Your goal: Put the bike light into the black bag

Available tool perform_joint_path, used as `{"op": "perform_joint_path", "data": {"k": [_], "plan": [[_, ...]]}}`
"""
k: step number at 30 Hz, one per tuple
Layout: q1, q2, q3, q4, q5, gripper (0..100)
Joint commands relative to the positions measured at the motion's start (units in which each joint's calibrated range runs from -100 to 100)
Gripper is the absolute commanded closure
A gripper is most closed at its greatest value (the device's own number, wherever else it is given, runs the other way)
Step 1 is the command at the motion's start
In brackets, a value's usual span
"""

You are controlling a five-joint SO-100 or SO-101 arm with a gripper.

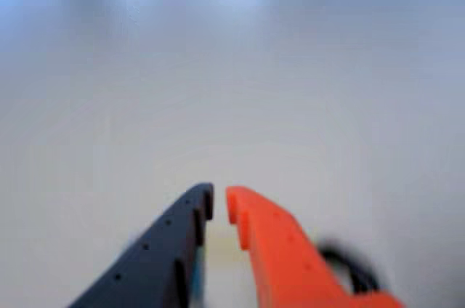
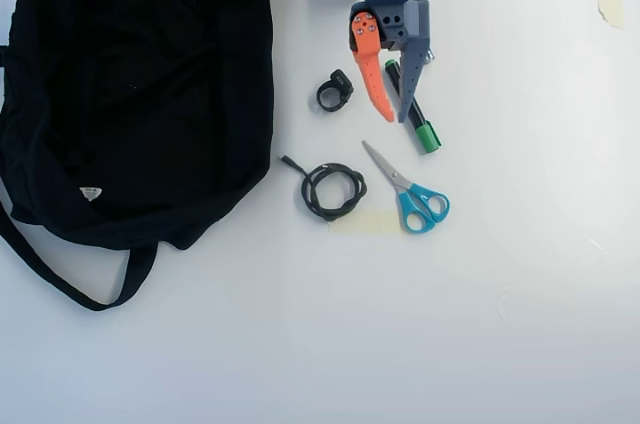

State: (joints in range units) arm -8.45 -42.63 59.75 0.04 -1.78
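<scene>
Overhead view: gripper hangs with jaws nearly closed over the top-centre of the white table, crowded by the bike light just to its left, a green-capped marker under its dark finger, and the scissors and coiled black cable just below its tips. A bare strip of table separates the bike light from the black bag, which fills the upper left. Open table lies to the right and across the lower half; the wrist view, though blurred, shows bare table ahead.
</scene>
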Motion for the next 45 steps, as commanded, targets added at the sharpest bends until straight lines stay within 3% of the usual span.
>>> {"op": "perform_joint_path", "data": {"k": [1, 8, 17, 28, 36, 45], "plan": [[-0.23, 11.35, -17.61, -2.28, 0.42, 98], [0.22, 30.85, -42.77, -0.56, 0.68, 98], [0.30, 46.78, -72.60, 17.96, 3.83, 98], [1.57, 46.95, -71.70, 19.77, 4.30, 98], [1.64, 44.29, -67.83, 26.66, 4.40, 98], [1.87, 39.98, -68.64, 59.30, 4.46, 98]]}}
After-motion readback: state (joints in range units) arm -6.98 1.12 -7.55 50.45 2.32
